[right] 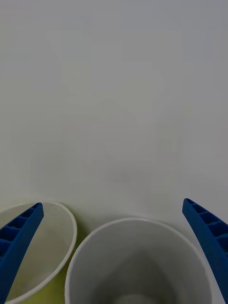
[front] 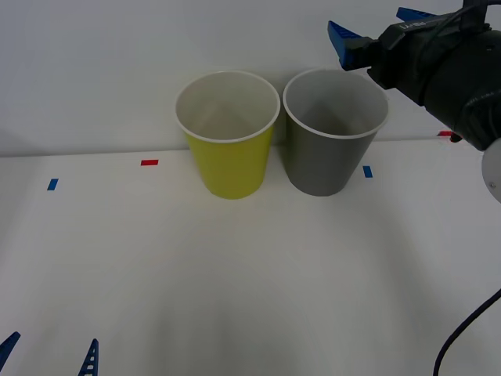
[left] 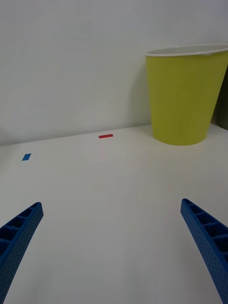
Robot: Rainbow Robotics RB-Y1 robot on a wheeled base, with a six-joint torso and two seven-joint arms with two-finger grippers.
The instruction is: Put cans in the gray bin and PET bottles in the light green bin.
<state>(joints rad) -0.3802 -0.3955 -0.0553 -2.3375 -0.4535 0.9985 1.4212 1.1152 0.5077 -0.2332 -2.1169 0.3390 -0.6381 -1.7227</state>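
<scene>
The right gripper [front: 380, 27] hangs open and empty above the gray bin [front: 335, 133]; release looks done, so next it should pull away.

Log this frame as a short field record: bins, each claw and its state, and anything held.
light green bin: upright on the table, on the robot's left of the pair, nothing seen inside
gray bin: upright, beside the green one on the robot's right
right claw: raised above and behind the gray bin's rim, open, holding nothing
left claw: low at the near table edge, open, holding nothing
table marks: blue and red tape pieces near the bins
</scene>
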